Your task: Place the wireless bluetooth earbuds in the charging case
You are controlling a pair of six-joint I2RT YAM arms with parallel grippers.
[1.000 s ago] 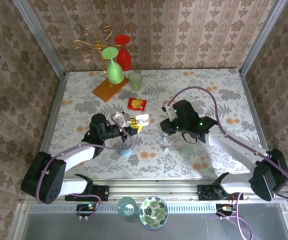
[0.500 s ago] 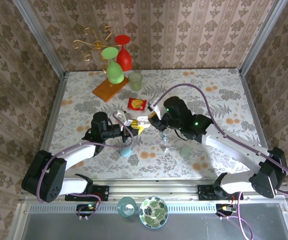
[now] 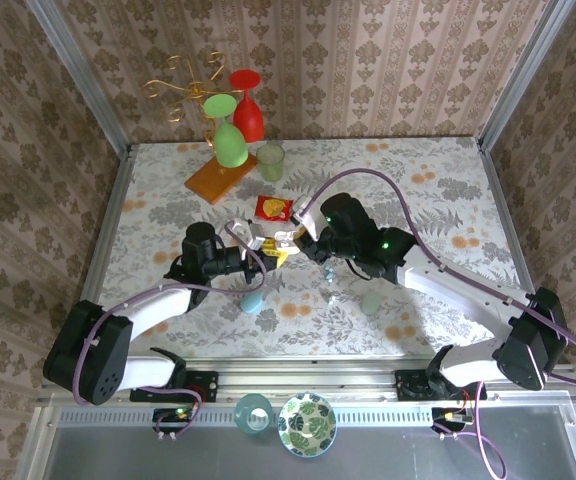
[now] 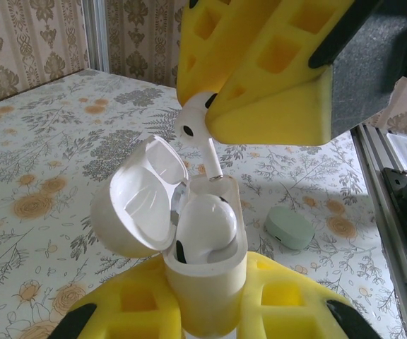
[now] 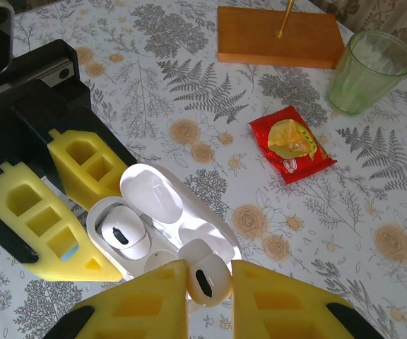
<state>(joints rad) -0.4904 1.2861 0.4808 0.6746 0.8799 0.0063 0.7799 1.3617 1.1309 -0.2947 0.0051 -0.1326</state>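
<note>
The charging case (image 4: 205,284) is white with its lid (image 5: 152,201) swung open, and it stands upright between the yellow pads of my left gripper (image 4: 205,314), which is shut on it. One earbud (image 4: 205,224) sits in the near socket. My right gripper (image 5: 209,291) is shut on the second earbud (image 5: 208,279). It hangs just over the case, with its stem tip (image 4: 215,174) at the mouth of the other socket. In the top view both grippers meet at the case (image 3: 286,240) in mid-table.
A red snack packet (image 5: 293,143), a green tumbler (image 5: 366,67) and a wooden stand base (image 5: 278,35) lie beyond the case. A pale green oval case (image 4: 288,227) rests on the table. Wine glasses (image 3: 230,140) hang at the back left.
My right gripper has travelled left with the earbud, from beside the case to directly over it. The left gripper has kept the case almost still.
</note>
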